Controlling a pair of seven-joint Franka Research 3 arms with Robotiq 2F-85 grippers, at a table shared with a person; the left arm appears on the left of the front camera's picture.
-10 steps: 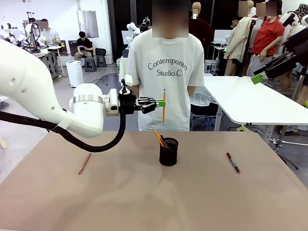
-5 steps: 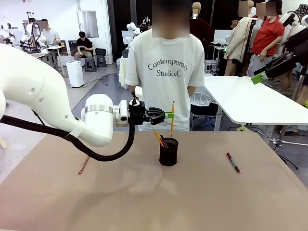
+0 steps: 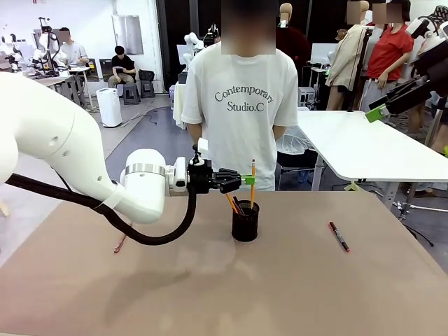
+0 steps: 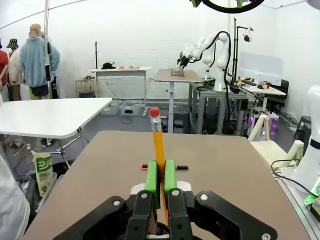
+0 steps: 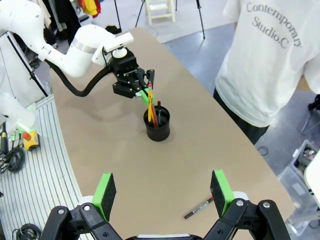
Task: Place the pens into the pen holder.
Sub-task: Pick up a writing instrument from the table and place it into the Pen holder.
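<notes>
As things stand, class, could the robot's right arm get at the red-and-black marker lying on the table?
Probably yes: the marker lies alone on bare table, ahead of the open right gripper, nothing covering it.

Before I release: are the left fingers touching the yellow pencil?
Touching. Left wrist view shows both green fingers clamped against the pencil, no gap.

The black wire pen holder (image 3: 245, 222) stands upright in the middle of the counter (image 3: 210, 294). An orange pencil (image 3: 230, 202) and a dark pen (image 5: 158, 114) lean inside it. A yellow-orange pencil (image 3: 252, 171) is straight up and down, eraser on top, its tip at the cup's mouth, pinched in the left gripper (image 3: 250, 180). A thin pink pen (image 3: 120, 243) lies flat, well off to the left. A red-and-black marker (image 3: 339, 236) lies flat, well off to the right
</notes>
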